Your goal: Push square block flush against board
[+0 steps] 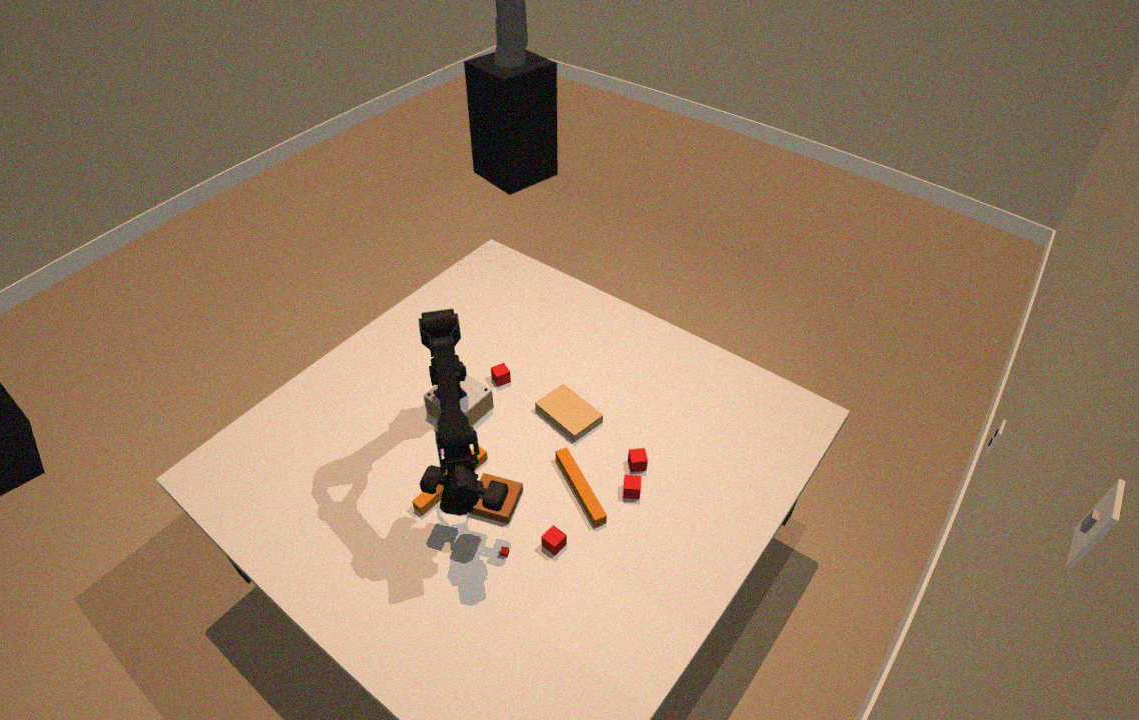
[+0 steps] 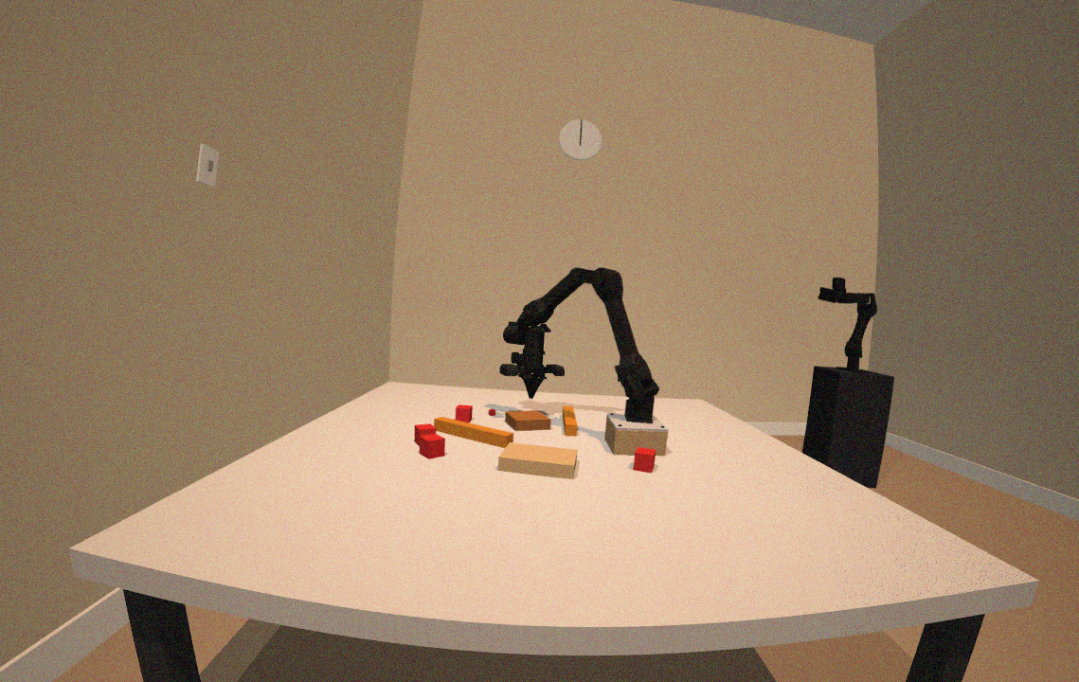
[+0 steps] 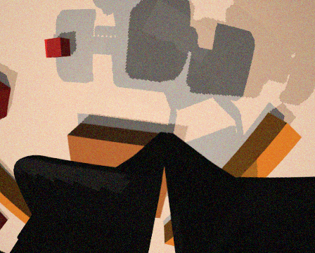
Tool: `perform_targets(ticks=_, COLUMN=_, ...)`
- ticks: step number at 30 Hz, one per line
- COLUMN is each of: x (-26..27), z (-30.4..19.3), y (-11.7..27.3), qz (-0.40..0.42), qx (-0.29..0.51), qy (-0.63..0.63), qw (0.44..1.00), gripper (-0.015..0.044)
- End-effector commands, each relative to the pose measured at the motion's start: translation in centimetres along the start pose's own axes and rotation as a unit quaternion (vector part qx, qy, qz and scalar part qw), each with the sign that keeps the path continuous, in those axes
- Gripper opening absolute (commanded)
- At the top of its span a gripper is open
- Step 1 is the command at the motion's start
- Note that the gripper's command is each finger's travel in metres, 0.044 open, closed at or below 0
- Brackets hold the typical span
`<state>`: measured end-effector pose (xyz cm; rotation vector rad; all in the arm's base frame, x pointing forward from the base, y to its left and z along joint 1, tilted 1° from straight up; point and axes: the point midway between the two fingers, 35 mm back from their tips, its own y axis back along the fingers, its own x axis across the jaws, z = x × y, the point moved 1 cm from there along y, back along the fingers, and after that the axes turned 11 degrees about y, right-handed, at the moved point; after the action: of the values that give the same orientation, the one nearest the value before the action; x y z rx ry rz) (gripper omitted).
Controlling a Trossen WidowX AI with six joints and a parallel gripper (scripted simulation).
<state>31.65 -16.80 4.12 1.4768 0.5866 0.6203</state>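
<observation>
Closed fingers, with nothing between them, hang point-down above the table. The task's thing, taken to be the brown square block, lies flat beneath and beside them; in the wrist view they hide part of it. The tan rectangular board, the probable target, lies flat and apart from the block, nearer the exterior camera. No side contact or edge alignment exists between the two.

Outward from the block, one orange bar lies obliquely, one end near the likely route to the board. A second orange bar lies on the block's opposite side, partly under the arm in the top view. The small red cube sits beyond the block from the board.

Step in hand, as judged: positioning for a push. The next move calls for lowering the shut tips at the block's side facing away from the board, then sliding it flat. An off-centre push could rotate the block or catch the first bar; squaring and edge alignment should precede withdrawal.
</observation>
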Motion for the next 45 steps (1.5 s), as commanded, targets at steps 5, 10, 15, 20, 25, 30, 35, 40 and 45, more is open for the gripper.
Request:
perform_targets(ticks=5, x=-0.2, z=0.2, y=-5.5, qz=0.000, qx=0.001, qy=-0.010, qw=1.000, gripper=0.0000)
perform_targets(ticks=10, x=-0.2, z=0.2, y=-5.5, qz=0.000, qx=0.001, qy=-0.010, qw=1.000, gripper=0.0000)
perform_targets(ticks=15, x=-0.1, z=-0.2, y=-5.5, qz=0.000, qx=0.001, qy=-0.010, qw=1.000, gripper=0.0000)
perform_targets(ticks=20, x=0.2, z=-1.0, y=-5.5, qz=0.000, qx=0.001, qy=-0.010, qw=1.000, gripper=0.0000)
perform_targets(ticks=25, x=0.4, z=-1.7, y=-5.4, qz=0.001, qx=0.002, qy=-0.010, qw=1.000, gripper=0.0000)
perform_targets(ticks=30, x=0.7, z=-2.5, y=-5.4, qz=0.001, qx=0.002, qy=-0.010, qw=1.000, gripper=0.0000)
perform_targets(ticks=35, x=0.9, z=-3.3, y=-5.4, qz=0.001, qx=0.002, qy=-0.010, qw=1.000, gripper=0.0000)
perform_targets(ticks=40, x=1.1, z=-4.1, y=-5.4, qz=0.001, qx=0.003, qy=-0.010, qw=1.000, gripper=0.0000)
perform_targets(ticks=45, x=1.4, z=-4.9, y=-5.4, qz=0.001, qx=0.003, qy=-0.010, qw=1.000, gripper=0.0000)
